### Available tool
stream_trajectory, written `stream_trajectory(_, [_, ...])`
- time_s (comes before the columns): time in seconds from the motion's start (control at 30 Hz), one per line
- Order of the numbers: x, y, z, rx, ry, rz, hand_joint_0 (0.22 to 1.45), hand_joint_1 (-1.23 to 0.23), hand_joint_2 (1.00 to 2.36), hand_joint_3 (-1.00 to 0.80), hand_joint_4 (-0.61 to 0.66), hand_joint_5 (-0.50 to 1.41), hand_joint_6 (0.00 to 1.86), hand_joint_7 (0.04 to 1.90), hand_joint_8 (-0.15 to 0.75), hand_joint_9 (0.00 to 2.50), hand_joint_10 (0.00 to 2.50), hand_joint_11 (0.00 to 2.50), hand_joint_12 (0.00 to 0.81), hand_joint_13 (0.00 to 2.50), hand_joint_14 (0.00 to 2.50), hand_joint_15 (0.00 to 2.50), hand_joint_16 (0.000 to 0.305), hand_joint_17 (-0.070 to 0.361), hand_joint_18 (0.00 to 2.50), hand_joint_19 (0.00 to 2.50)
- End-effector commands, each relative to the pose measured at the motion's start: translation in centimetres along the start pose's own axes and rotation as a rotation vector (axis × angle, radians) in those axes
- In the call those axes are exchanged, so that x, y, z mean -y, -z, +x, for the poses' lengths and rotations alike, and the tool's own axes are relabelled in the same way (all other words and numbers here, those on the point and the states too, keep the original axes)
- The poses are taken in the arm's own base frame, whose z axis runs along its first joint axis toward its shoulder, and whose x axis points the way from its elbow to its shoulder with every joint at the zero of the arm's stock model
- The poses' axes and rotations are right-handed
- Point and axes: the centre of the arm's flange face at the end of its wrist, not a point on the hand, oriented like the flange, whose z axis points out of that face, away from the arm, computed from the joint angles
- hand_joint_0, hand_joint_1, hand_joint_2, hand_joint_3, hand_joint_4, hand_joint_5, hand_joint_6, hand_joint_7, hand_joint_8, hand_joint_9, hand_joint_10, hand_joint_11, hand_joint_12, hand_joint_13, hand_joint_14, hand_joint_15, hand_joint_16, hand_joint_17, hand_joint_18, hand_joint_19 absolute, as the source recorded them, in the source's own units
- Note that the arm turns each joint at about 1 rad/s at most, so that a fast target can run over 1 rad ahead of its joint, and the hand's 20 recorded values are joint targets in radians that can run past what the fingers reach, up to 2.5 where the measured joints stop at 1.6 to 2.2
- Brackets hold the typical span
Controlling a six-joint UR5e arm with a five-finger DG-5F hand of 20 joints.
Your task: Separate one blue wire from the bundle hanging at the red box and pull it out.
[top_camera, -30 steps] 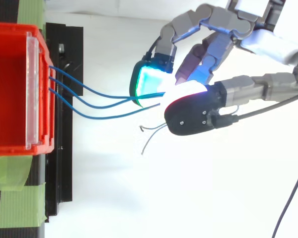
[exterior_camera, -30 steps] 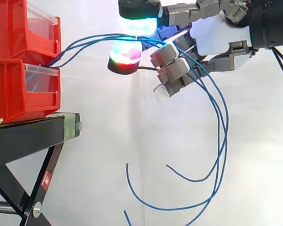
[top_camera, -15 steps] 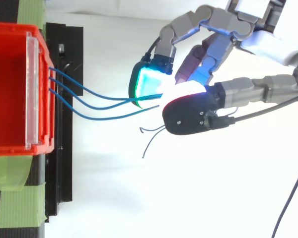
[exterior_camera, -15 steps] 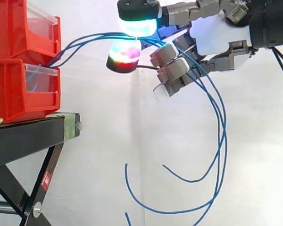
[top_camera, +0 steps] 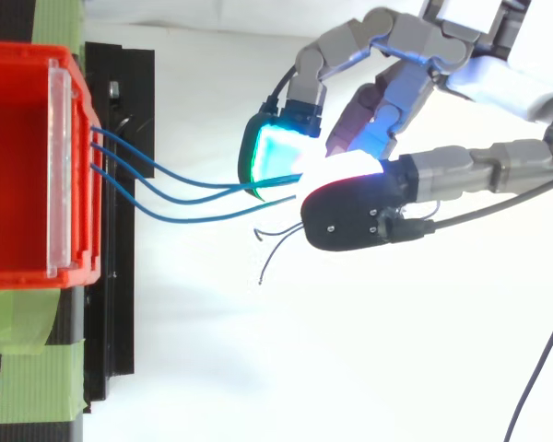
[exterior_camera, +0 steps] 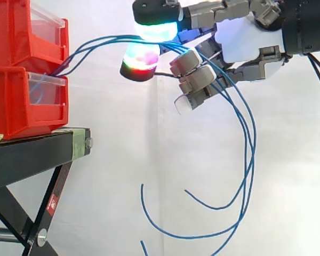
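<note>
In the side view, two red bins (exterior_camera: 21, 101) sat stacked on a black stand (exterior_camera: 32, 154) at 9 o'clock, with a white curtain (exterior_camera: 122, 160) behind. Green tape (top_camera: 28, 387) lay across the stand's top at 7 o'clock in the top view. The blue wires (top_camera: 184, 189) ran from the bins' front toward 3 o'clock into the hand (exterior_camera: 245, 40). Its curled fingers (exterior_camera: 156, 29) pinched them between glowing pads. Past the hand, the wires drooped in loose loops toward 6 o'clock.
</note>
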Motion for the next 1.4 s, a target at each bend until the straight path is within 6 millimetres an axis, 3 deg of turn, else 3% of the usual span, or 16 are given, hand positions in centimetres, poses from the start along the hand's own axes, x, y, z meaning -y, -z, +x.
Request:
stream_trajectory(0.0, [-0.05,-0.02,-0.01,0.001,0.000,-0.001,0.65,-0.82,1.02,0.00,0.03,-0.20,0.95,0.88,0.359,1.30,0.02,1.36,0.434,1.32,0.01,1.49,0.050,0.113,0.89,0.54])
stream_trajectory(0.27, [0.03,0.01,0.00,0.001,0.000,0.001,0.65,-0.87,1.02,-0.01,0.14,-0.22,0.95,0.85,0.351,1.17,0.01,1.31,0.447,1.26,0.01,1.50,0.054,0.121,0.86,0.53])
stream_trajectory(0.97, [-0.05,-0.02,-0.01,0.001,0.000,-0.001,0.62,-0.95,1.02,-0.23,0.19,-0.25,0.94,0.88,0.329,1.00,0.02,1.32,0.425,1.17,0.01,1.51,0.053,0.120,0.81,0.54])
stream_trajectory(1.07, [0.03,0.01,0.00,0.001,0.000,0.001,0.62,-0.95,1.02,-0.23,0.19,-0.25,0.94,0.87,0.335,1.02,0.02,1.37,0.434,1.17,0.01,1.51,0.053,0.120,0.81,0.54])
stream_trajectory(1.2, [0.01,0.00,0.00,0.001,0.000,-0.001,0.61,-0.93,1.02,-0.24,0.19,-0.25,0.94,0.86,0.319,1.10,0.00,1.60,0.428,1.20,0.01,1.53,0.053,0.119,0.82,0.54])
stream_trajectory(1.37, [0.03,0.01,0.00,0.001,0.000,0.001,0.60,-0.92,1.02,-0.25,0.20,-0.25,0.94,0.86,0.317,1.13,0.00,1.64,0.420,1.25,0.00,1.68,0.053,0.119,0.85,0.57])
